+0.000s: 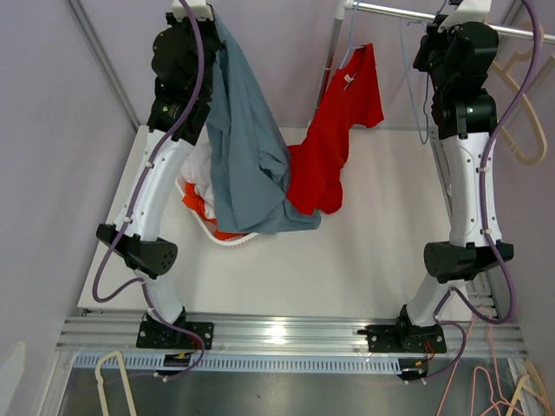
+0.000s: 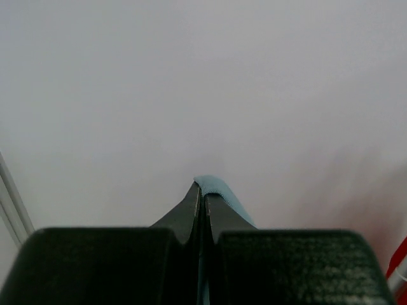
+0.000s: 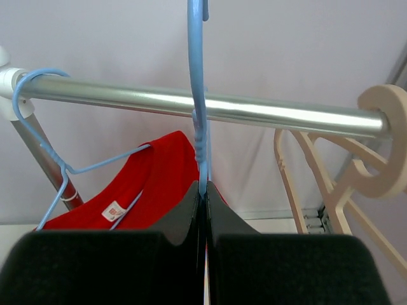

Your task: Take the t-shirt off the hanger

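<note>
A grey-blue t-shirt (image 1: pixel 247 147) hangs free from my left gripper (image 1: pixel 195 10), which is raised high at the back left. In the left wrist view the left gripper (image 2: pixel 203 185) is shut on a fold of the t-shirt's fabric (image 2: pixel 222 189). My right gripper (image 1: pixel 455 9) is raised at the back right beside the rail. In the right wrist view it (image 3: pixel 202 187) is shut on a thin blue hanger (image 3: pixel 197 95) that stands upright in front of the rail and carries no garment.
A red t-shirt (image 1: pixel 342 130) hangs on a second blue hanger (image 3: pixel 44 146) from the metal rail (image 3: pixel 267 111). Wooden hangers (image 3: pixel 375 140) hang at the rail's right end. A white basket (image 1: pixel 232 241) with orange and white clothes sits under the grey-blue shirt.
</note>
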Controlling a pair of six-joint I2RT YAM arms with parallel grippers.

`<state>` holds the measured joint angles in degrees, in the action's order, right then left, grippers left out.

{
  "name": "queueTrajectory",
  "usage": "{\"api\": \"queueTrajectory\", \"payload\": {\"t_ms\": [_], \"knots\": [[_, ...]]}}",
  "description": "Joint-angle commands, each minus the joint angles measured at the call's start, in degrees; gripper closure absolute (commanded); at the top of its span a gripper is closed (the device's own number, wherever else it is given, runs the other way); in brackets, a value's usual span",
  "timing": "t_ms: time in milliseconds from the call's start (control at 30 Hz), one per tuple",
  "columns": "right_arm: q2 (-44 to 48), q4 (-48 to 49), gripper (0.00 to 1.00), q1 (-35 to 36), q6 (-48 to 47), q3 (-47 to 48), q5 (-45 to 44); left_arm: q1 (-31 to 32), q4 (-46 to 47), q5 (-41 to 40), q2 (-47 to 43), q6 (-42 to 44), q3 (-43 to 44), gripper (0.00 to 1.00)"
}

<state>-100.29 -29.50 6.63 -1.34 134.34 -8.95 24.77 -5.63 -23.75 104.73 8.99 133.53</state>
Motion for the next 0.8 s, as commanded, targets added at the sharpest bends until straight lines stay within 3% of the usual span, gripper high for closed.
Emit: {"api": "queueTrajectory", "payload": {"t_ms": [0, 233, 400, 567, 767], "knots": [[-3.3, 4.9, 1.00, -1.3, 1.1, 5.0, 3.4, -3.1, 8.3, 2.4, 0.2, -2.2, 4.6, 0.99], [-7.0, 7.2, 1.00, -2.2, 2.3, 4.5, 4.2, -10.4, -1.2, -4.5, 2.9, -10.3, 0.2, 0.99], [-7.9, 8.3, 1.00, -2.8, 2.4, 2.2, 4.8, -10.6, -7.7, -14.1, 0.7, -15.5, -14.2, 0.99], [-6.5, 8.2, 1.00, -3.0, 2.9, -1.3, 5.0, -10.8, -19.1, -12.9, -1.3, -25.6, -20.8, 0.99], [-2.5, 10.6, 1.00, -3.0, 3.5, -11.4, 4.0, -10.4, -22.4, -6.5, -5.8, -35.7, -36.7, 0.99]]}}
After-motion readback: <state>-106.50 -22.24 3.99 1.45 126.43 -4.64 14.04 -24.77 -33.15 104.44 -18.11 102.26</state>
